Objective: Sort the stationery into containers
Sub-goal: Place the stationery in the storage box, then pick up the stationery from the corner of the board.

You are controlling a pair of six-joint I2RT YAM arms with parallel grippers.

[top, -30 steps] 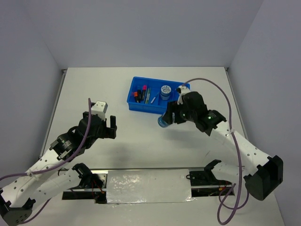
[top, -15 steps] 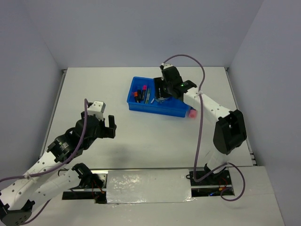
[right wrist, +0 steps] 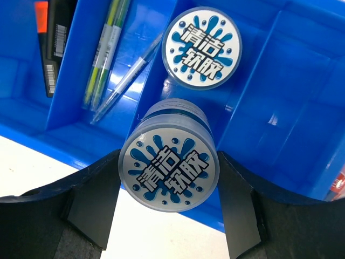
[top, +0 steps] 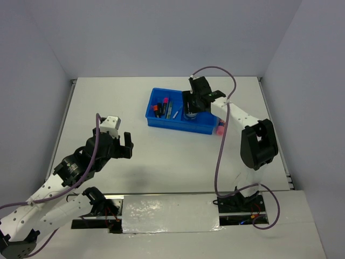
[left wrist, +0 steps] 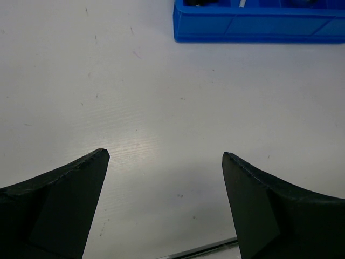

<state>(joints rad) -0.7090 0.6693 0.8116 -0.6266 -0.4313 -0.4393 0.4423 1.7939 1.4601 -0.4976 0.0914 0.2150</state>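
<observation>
Pinches a round blue-white tub by its curved sides between the fingers of the right pincer, printed face turned up toward the wrist camera. Hangs that tub over the near wall of the bright-blue tray, above the compartment where a second tub with the same print stands on end. Sets the two tubs close together; cannot tell whether touching.

Shows, one compartment to the left in the wrist view, two yellow-green pens lying side by side, with a thin clear pen slanted just beside them. Shows black highlighters in the next compartment along, one of them orange-capped.

Places the tray at the far middle of the white bench in the overhead view. Leaves a pink tube on the bench just beside the tray's near right corner, outside its walls.

Holds the left pincer spread wide, gripping nothing, raised over the bench and well apart from the tray. Catches only the tray's near wall at the top edge of the left wrist view.
</observation>
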